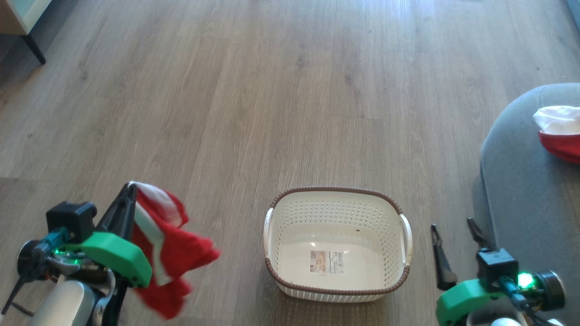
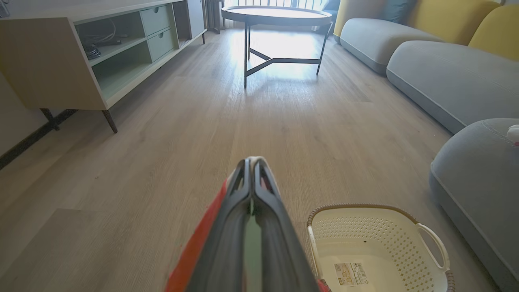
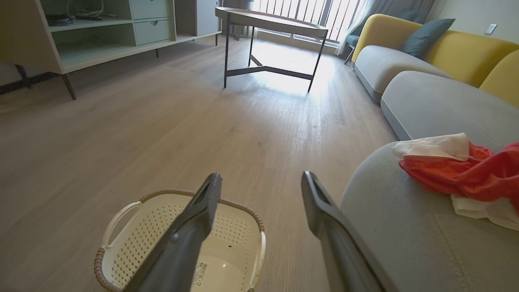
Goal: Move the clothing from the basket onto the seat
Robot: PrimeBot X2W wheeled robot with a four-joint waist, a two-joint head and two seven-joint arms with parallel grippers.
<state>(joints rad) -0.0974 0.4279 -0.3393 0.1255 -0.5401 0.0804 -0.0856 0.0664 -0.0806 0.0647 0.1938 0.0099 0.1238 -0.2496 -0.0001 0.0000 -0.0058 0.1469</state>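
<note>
While tight on clothing [image 1: 176,249], left jaws near basket [image 1: 337,189]; right jaws agape by seat [image 1: 512,190], coffee table [image 3: 271,20] beyond.

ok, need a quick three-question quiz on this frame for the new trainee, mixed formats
1. True or false: a garment lies in the cream plastic basket.
2. Pick one: the red jersey clamped in the left gripper hangs A) over the basket, B) to the basket's left, C) to the basket's right.
3. Short answer: what does the other red-and-white garment rest on?
Key: 1 false; 2 B; 3 the grey seat cushion.
</note>
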